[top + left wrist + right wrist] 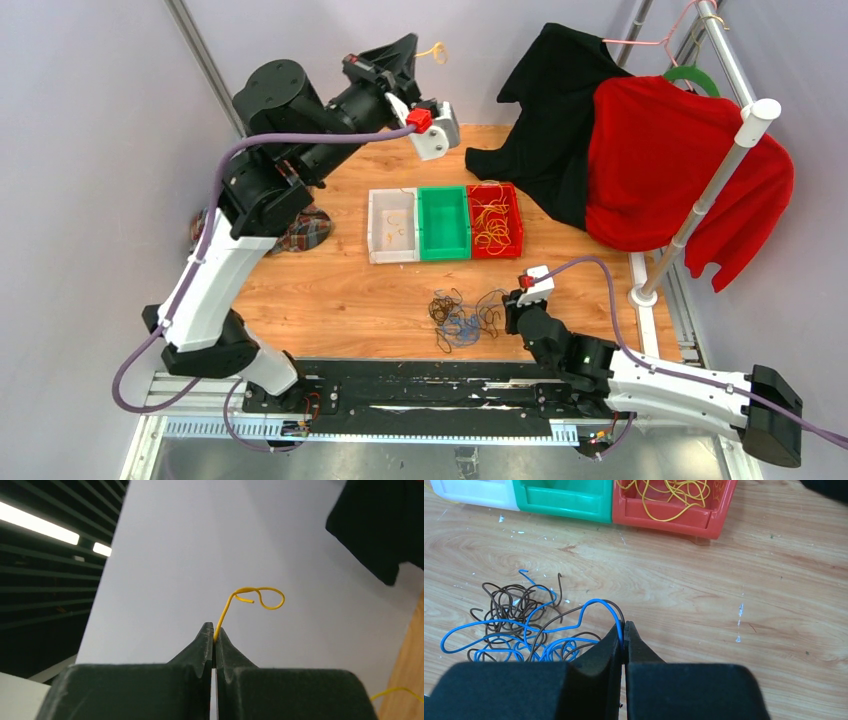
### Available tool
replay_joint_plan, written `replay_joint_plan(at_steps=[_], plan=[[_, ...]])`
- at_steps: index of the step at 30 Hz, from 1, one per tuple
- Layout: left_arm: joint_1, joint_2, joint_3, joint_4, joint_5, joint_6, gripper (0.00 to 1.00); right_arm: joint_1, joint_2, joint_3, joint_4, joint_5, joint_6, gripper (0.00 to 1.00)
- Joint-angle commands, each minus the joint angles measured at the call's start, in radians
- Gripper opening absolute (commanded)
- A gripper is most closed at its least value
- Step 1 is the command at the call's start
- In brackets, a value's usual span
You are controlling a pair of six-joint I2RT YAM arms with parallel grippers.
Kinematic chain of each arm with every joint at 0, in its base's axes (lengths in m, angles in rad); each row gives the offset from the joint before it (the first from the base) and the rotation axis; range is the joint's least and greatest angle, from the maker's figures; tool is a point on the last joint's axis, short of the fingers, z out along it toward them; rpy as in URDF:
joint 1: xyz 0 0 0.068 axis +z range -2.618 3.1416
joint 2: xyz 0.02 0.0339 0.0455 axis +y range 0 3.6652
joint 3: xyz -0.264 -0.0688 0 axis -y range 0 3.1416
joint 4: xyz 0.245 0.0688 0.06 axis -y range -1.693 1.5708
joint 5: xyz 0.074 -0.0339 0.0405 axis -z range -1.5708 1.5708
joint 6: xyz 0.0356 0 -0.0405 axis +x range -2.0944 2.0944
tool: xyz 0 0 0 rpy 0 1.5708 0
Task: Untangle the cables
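A tangle of blue and dark brown-black cables (462, 318) (519, 625) lies on the wooden table near the front. My right gripper (506, 314) (624, 628) is low at the tangle's right edge. It is shut on a blue strand and a dark strand that arch up out of the tangle. My left gripper (417, 47) (215, 631) is raised high at the back, in front of the wall. It is shut on a single yellow cable (436, 50) (257, 592), whose curled end sticks up past the fingertips.
Three bins stand in a row mid-table: white (376, 225) (474, 492), green (443, 252) (564, 505) and red (518, 222) (674, 522). The red one holds yellow cables (669, 495). Black cloth (560, 110) and a red garment (670, 170) hang at the back right. A plaid cloth (305, 232) lies left.
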Motion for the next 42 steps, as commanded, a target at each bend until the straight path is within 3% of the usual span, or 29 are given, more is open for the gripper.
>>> replay_joint_plan(at_steps=[1, 8, 11, 15, 23, 26, 30, 36, 42], plan=[[-0.041, 0.057, 0.049, 0.297, 0.094, 0.021, 0.01, 0.004, -0.024, -0.016, -0.031, 0.003, -0.007, 0.01], [-0.092, 0.151, 0.037, 0.63, 0.201, 0.116, 0.0, 0.003, -0.05, -0.016, -0.036, 0.034, -0.012, 0.01], [-0.108, 0.216, 0.114, 0.801, 0.267, 0.147, 0.01, 0.004, -0.05, -0.017, -0.041, 0.034, -0.005, 0.01], [-0.118, 0.34, 0.32, 0.84, 0.315, 0.122, 0.01, 0.004, -0.047, -0.022, -0.041, 0.039, 0.007, 0.01], [-0.139, 0.393, 0.362, 1.061, 0.485, 0.153, 0.01, 0.003, -0.047, -0.027, -0.049, 0.042, 0.021, 0.01], [-0.158, 0.393, 0.417, 1.063, 0.539, 0.169, 0.01, 0.003, -0.05, -0.027, -0.053, 0.039, 0.021, 0.01], [-0.201, 0.315, 0.36, 1.051, 0.587, 0.216, 0.01, 0.003, -0.038, -0.024, -0.046, 0.038, 0.019, 0.01], [-0.203, 0.204, 0.105, 0.992, 0.412, 0.231, 0.01, 0.004, -0.028, -0.011, -0.052, 0.041, 0.025, 0.01], [-0.187, 0.266, 0.119, 0.941, 0.346, 0.188, 0.01, 0.003, -0.051, -0.009, -0.083, 0.042, 0.042, 0.01]])
